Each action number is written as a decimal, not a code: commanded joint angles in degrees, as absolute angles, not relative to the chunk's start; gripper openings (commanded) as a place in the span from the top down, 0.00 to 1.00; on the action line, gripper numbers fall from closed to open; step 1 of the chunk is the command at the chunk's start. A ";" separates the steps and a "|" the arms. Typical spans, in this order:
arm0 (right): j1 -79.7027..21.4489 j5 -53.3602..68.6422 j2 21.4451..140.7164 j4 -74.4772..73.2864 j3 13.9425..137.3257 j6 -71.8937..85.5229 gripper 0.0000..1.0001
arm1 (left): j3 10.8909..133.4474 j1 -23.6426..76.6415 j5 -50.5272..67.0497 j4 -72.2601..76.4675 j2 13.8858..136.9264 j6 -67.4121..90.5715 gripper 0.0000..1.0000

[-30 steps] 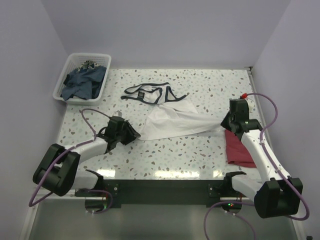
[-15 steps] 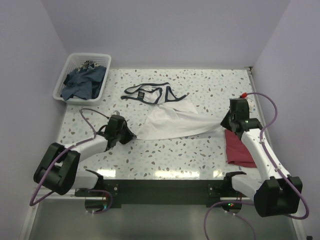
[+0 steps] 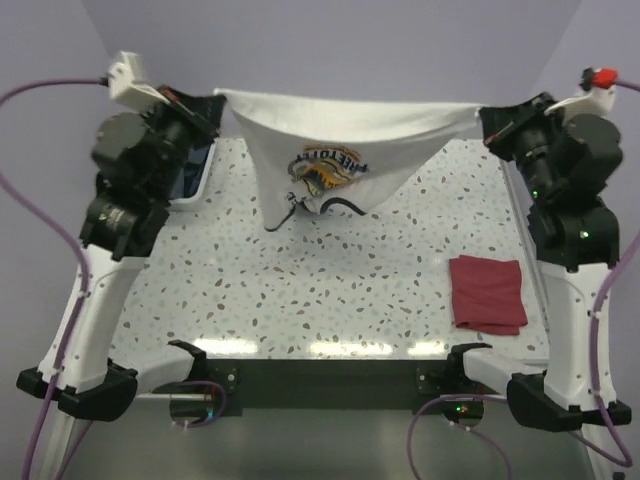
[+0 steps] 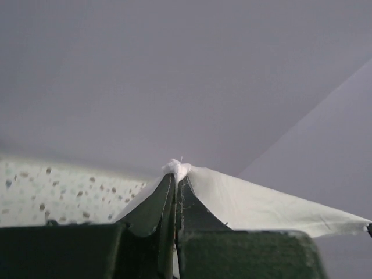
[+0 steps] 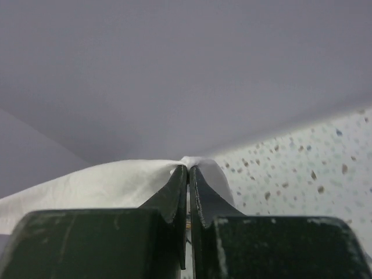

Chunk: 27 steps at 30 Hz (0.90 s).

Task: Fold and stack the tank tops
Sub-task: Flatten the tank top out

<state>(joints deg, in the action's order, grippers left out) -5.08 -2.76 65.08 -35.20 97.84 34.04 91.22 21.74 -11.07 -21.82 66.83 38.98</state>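
**White top stretched aloft between both arms**

The white sleeveless cloth top with a blue-orange print (image 3: 335, 140) is hung above the table. One upper corner is clamped in the left gripper (image 3: 212, 100), the other in the right gripper (image 3: 484, 116). Its navy trim is bunched at the low end, and the creased lettering is hard to read. A white plastic basket (image 3: 204, 180) is largely hidden behind the left arm. The folded dark red cloth top (image 3: 487, 293) is laid on the speckled white tabletop (image 3: 300, 290), at its right side — pale lilac walls (image 3: 350, 50) are seen behind.

Even soft light, blurred wrist foregrounds.
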 commanded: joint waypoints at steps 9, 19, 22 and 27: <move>-4.75 -2.81 60.03 -31.29 124.80 31.91 1.00 | 128.14 21.27 -5.27 -27.77 69.78 29.71 1.00; -4.75 2.02 67.75 -24.45 115.51 34.18 1.00 | 120.06 21.18 -8.79 -22.24 75.12 30.68 1.00; -4.75 4.92 74.58 -21.28 113.21 34.72 1.00 | 119.62 20.83 -8.00 -19.70 80.66 29.01 1.00; -4.75 9.04 87.43 -14.42 114.16 35.68 1.00 | 123.20 16.27 0.95 -11.08 92.26 29.79 1.00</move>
<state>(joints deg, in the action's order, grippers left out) -4.91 4.84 81.36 -19.90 113.97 34.54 120.22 19.25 -4.54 -18.37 87.26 30.74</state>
